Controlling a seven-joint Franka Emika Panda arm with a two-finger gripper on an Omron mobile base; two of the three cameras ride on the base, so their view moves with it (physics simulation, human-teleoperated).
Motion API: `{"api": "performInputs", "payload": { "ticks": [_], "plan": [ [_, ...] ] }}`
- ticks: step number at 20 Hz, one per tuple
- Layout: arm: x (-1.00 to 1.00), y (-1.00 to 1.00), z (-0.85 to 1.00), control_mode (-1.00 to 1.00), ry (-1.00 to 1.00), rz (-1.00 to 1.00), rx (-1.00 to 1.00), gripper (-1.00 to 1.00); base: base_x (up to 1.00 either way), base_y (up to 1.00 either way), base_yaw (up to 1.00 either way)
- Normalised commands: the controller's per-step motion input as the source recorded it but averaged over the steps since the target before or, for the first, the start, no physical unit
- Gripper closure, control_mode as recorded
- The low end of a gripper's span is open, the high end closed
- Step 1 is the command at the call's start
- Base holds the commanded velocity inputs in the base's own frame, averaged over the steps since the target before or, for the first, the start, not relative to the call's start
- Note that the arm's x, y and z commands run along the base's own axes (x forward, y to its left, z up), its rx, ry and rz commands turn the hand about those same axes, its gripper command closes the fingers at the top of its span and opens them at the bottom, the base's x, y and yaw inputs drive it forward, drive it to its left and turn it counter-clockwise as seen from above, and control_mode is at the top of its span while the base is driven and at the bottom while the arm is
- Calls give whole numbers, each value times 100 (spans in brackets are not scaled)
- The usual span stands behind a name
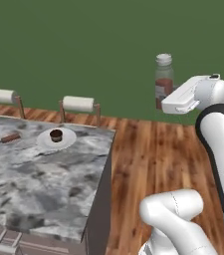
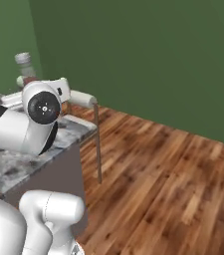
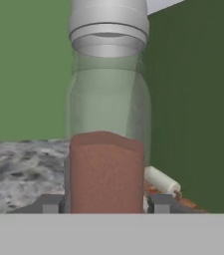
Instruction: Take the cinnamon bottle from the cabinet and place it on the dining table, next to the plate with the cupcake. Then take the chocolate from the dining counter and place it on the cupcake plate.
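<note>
Cinnamon bottle [image 1: 164,79]: upright in my gripper [image 3: 107,203], grey cap on top, reddish-brown powder filling its lower part; in the left base view it hangs in the air over the wooden floor [image 1: 153,149], well off to the right of the dining table [image 1: 39,174].

Gripper: the fingertips [image 3: 51,203] stand on either side of the bottle's base in the hand view, clamped on the glass; I read this as a firm carry, not a loose touch.

Long axis: vertical, running straight up from between the fingers, so the bottle should set down on its base without turning.

Plate [image 1: 56,138]: on the dining table near its far edge, with the cupcake [image 1: 56,135] sitting at its middle.

Chocolate [image 1: 10,137]: lying flat on the dining table, to the left of the plate, apart from it.

Stools [image 1: 78,104]: two padded seats stand along the table's far edge, behind the plate.

Key relation: the plate lies to the left of the held bottle and lower; I judge the coming move as a leftward carry over the table's right edge, then a descent onto bare marble just beside the plate.

Risk, as I see it: the cupcake and plate rim sit close to the likely landing spot, so the bottle must come down clear of both.
</note>
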Motion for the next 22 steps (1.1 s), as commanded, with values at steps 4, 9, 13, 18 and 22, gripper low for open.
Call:
{"api": "performInputs", "payload": {
  "ticks": [4,9,13,18,22],
  "plan": [
    [0,0,0,100,0,0,0,100,90,-29,5],
    [0,0,0,100,0,0,0,100,87,-24,14],
    [0,0,0,100,0,0,0,100,83,-19,23],
    [0,0,0,100,0,0,0,100,81,-17,23],
    [0,0,0,100,0,0,0,100,76,-15,29]
  ]
}}
